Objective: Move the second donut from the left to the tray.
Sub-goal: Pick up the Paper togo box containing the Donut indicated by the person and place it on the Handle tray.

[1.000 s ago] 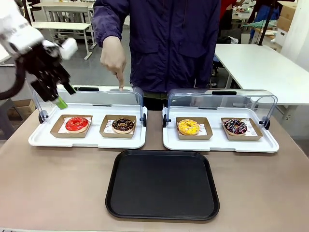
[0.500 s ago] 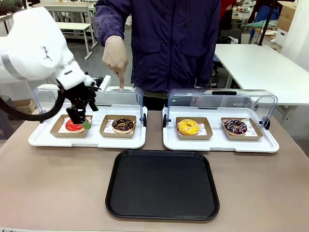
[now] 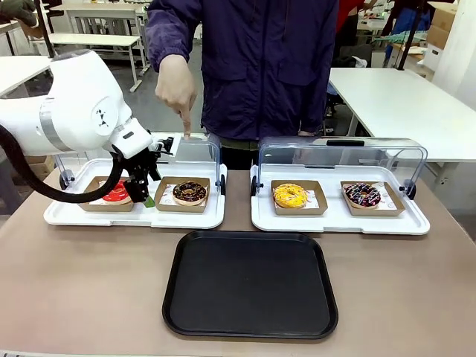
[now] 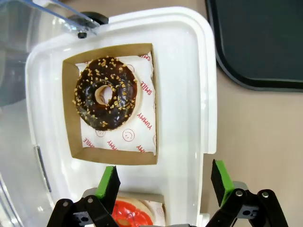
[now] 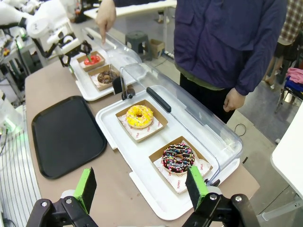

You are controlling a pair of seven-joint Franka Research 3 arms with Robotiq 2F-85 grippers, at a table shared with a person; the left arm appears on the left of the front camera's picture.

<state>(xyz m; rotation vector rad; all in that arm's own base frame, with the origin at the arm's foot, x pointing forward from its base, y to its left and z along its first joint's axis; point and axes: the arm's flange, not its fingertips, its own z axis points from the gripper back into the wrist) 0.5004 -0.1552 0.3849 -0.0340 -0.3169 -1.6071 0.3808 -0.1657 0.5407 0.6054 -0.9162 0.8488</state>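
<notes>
While the left gripper (image 3: 141, 195) is down at the white tray (image 3: 74, 217), nothing is grabbed: jaws spread wide, empty. Donut (image 3: 190, 193) sits in its cardboard box (image 3: 165, 203), slot 2 of 4, just right of the red donut (image 3: 117, 192), with the clear lid (image 3: 195, 149) up. Tray (image 3: 250, 285) in front is bare, so 0 transfer done.

Left wrist cam: donut (image 4: 106, 93) lies ahead of the left gripper (image 4: 163, 175), not between the pads. 1 pad (image 4: 108, 178) is over the gap between the 2 boxes, the other out over the table (image 4: 255, 132) past the white tray's edge. Can't tell its height above the box.

Right gripper (image 5: 140, 182) hangs high, looking down the table from the right end, jaws apart, holding nothing. My read: not in play.

Person's hand (image 3: 176, 85) points 1 finger down at the lid top behind the donut, other fingers curled, holding nothing.

Left to do, as I judge it: shift over the box, line up, close on box or donut, lift clear of the lid, carry to the tray, set down, let go. Approach stage only.
</notes>
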